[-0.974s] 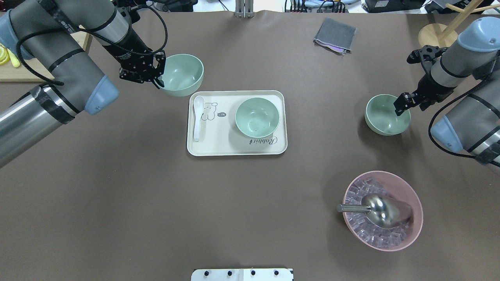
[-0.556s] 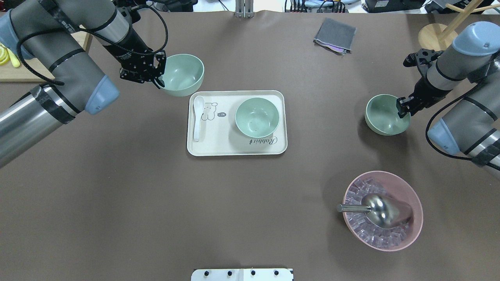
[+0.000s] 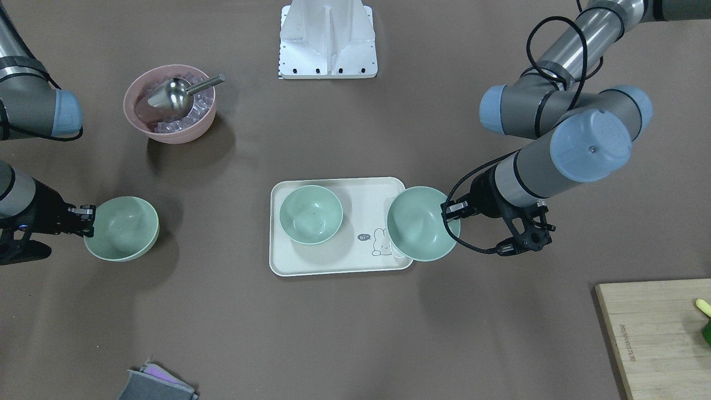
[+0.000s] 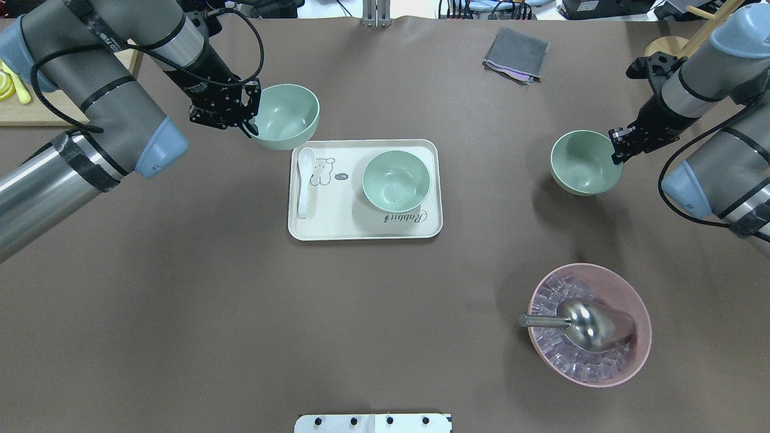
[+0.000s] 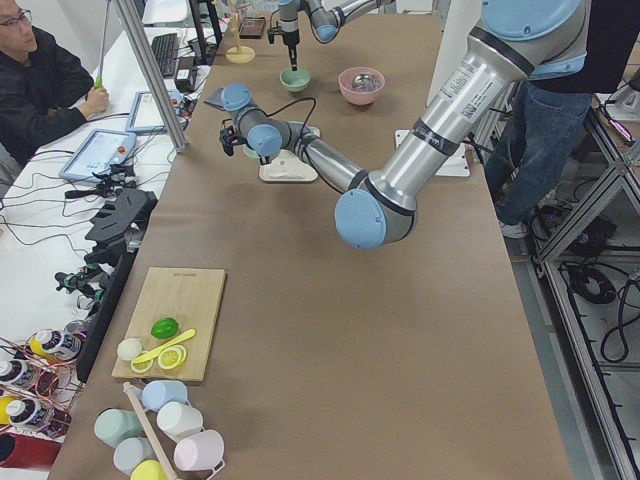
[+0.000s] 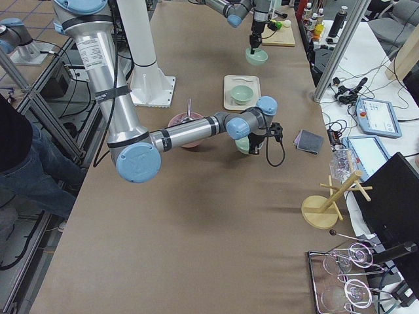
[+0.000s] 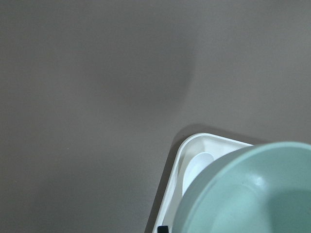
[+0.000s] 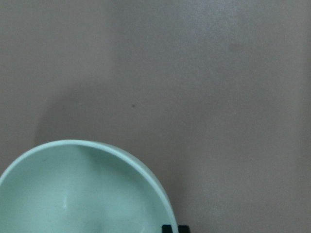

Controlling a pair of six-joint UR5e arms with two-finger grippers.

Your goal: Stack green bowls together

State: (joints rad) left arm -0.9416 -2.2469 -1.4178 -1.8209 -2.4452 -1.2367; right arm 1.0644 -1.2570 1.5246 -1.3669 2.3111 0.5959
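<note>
From where I stand, the left gripper (image 4: 248, 124) has its fingers clenched on the rim of one small round pale mint-green plastic bowl, the left bowl (image 4: 287, 114). This bowl seems to hang a little above the table, with its edge over a corner of the cream rectangular plastic tray (image 4: 343, 219). The right gripper (image 4: 617, 151) pinches in the same way the rim of a second such bowl, the right bowl (image 4: 582, 163), which is well apart from the tray on the other side and, judging by its shadow, also lifted. The third green bowl, the tray bowl (image 4: 396, 180), stands upright and free on the tray; I take it as the base of the stack, and nothing is stacked yet. The danger I see is that each bowl is held at one point of its rim only, so it may tilt or slip during the carry. If both arms reach the tray bowl together, they could knock each other. A bowl released off-centre would sit crooked or push the tray bowl aside. The white ceramic spoon (image 4: 305, 180) lies on the tray just beside the left bowl, so a low pass could catch it or the tray rim. The large pink bowl (image 4: 646, 329) with ice cubes and a metal scoop (image 4: 586, 325), and the folded grey cloth (image 4: 516, 54), lie outside both paths.
</note>
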